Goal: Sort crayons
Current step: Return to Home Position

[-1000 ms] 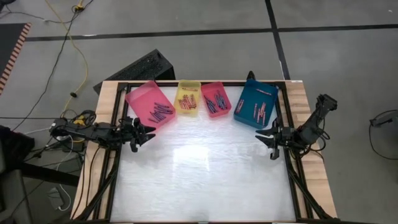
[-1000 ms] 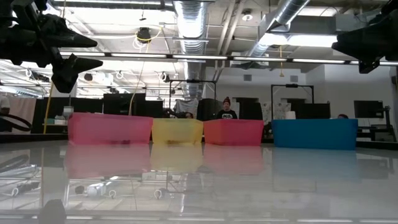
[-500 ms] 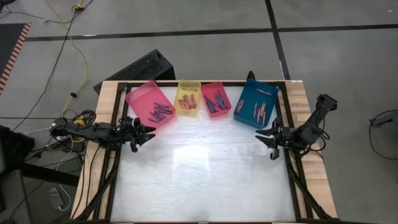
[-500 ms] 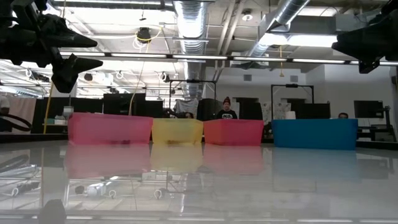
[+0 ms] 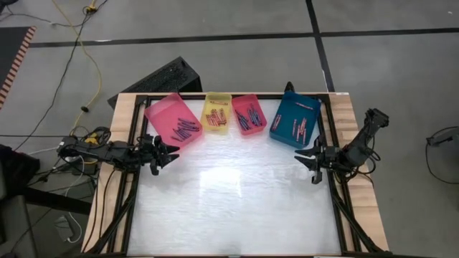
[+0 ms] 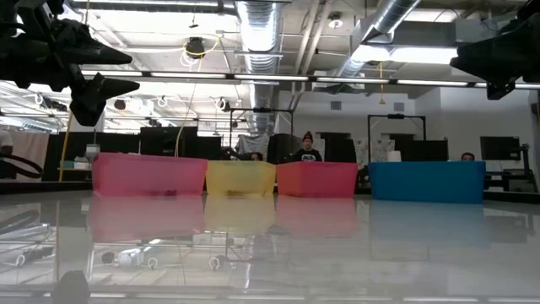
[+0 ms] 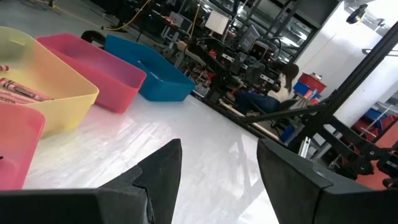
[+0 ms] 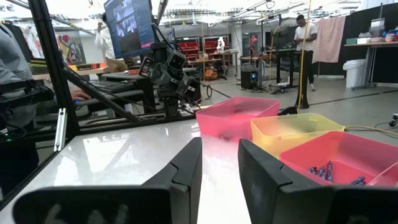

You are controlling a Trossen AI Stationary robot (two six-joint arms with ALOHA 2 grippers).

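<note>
Overhead: white table in a wooden frame, with its working surface bare of loose sticks.

Four trays sit in a row along the far edge. From the left arm's side they run:
- pink tray, the biggest, set at an angle
- yellow tray
- red tray
- blue tray, also angled

The low view shows the same four standing side by side, with gaps between them too narrow to judge.

Left arm reaches in high over the table's left edge. The left gripper is just in front of the pink tray's near corner, off the surface, with its fingers spread and nothing between them. The left wrist view confirms a wide gap.

Right arm reaches in from the right edge. The right gripper is near the blue tray's near end, with its fingers parted and empty. The right wrist view shows a narrower but clear gap.

All visible crayons are inside the trays:
- a dark cluster at the pink tray's near end
- reddish sticks in the yellow tray
- blue ones in the red tray
- reddish ones in the blue tray

Individual colours are hard to separate at this range.
</note>
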